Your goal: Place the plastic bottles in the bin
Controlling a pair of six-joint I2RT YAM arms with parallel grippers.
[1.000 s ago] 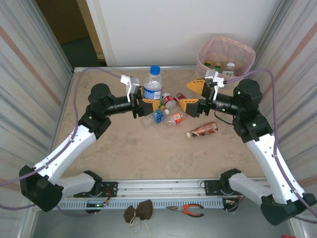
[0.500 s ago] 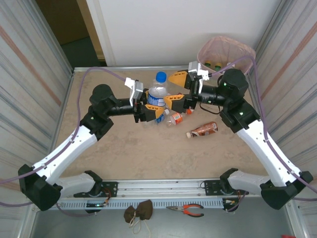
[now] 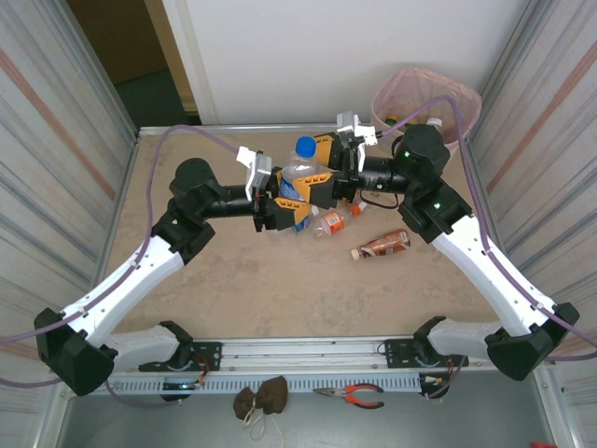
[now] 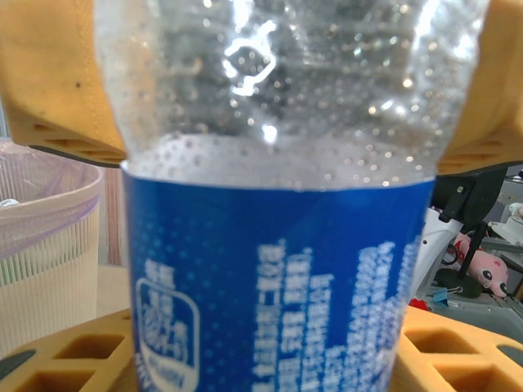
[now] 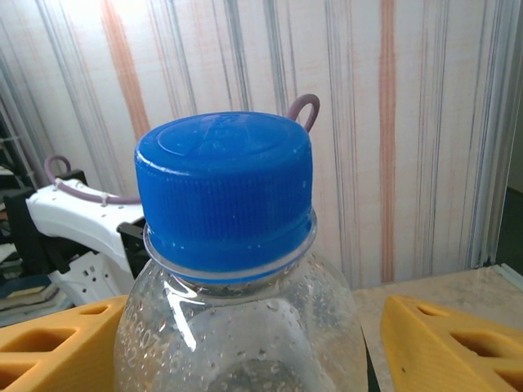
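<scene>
Two items lie nearest, on the ledge before the arm bases: orange-handled pliers [image 3: 350, 397] and, to their left, a brown cloth bundle [image 3: 259, 399]. Beyond them the table [image 3: 280, 289] carries a brown bottle [image 3: 381, 245] lying on its side right of centre. Just left and slightly farther, an orange-labelled bottle [image 3: 331, 222] also lies flat.

At mid-table the left tool [image 3: 294, 203] is clamped on the lower body of a blue-capped bottle [image 3: 297, 173], which stands upright and raised. In the left wrist view its blue label [image 4: 278, 278] sits between the yellow fingers [image 4: 65, 359].

From the right, the right tool [image 3: 317, 168] straddles the same bottle's shoulder. In the right wrist view the blue cap [image 5: 225, 196] rises between its fingers [image 5: 441, 339]. A gap shows beside the right-hand finger, so this tool reads as spread apart rather than gripping.

Farthest, at the far right corner, stands the bin [image 3: 457, 93] with its pink rim band. A white-capped bottle [image 3: 434, 122] rests inside it. The left wrist view places the bin [image 4: 41, 269] behind the held bottle, on its left.
</scene>
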